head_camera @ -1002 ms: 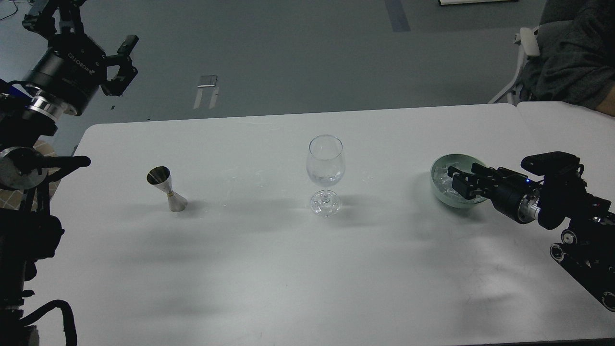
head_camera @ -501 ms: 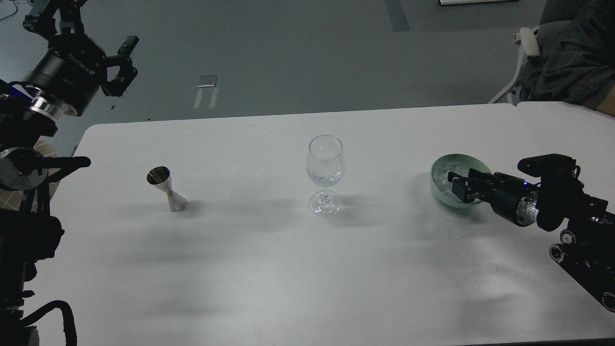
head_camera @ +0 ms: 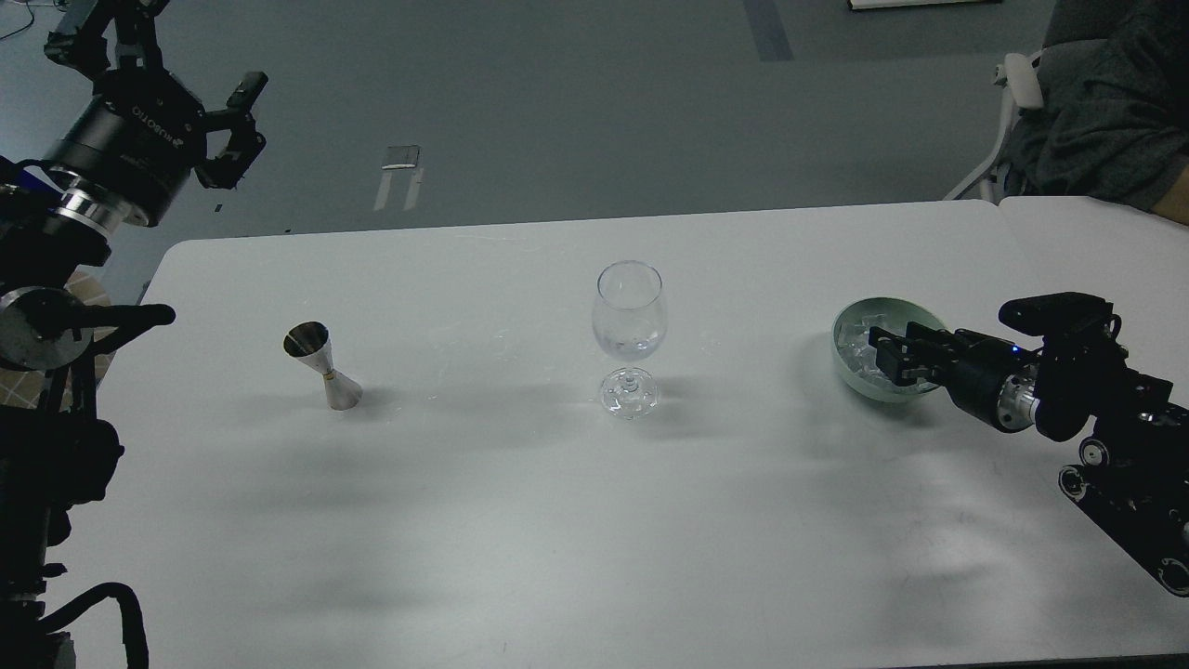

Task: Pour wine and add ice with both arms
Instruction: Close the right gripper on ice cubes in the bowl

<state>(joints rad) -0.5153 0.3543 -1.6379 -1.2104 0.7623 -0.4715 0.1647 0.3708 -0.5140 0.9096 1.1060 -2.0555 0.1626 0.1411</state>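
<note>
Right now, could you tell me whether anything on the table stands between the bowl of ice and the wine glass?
Nothing visible does. The table is bare between the bowl of ice and the wine glass. The metal measuring cup stands on the glass's far side, left of it.

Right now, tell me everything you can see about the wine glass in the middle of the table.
The wine glass is clear, colourless and stemmed: a rounded bowl narrowing to an open rim, a short stem and a round foot. It stands upright near the centre of the white table, its foot flat on the top. Something glassy sits low in the bowl; whether ice or reflections is hard to tell. No wine colour shows. Nothing else touches it: both hands are well away from it.
</note>
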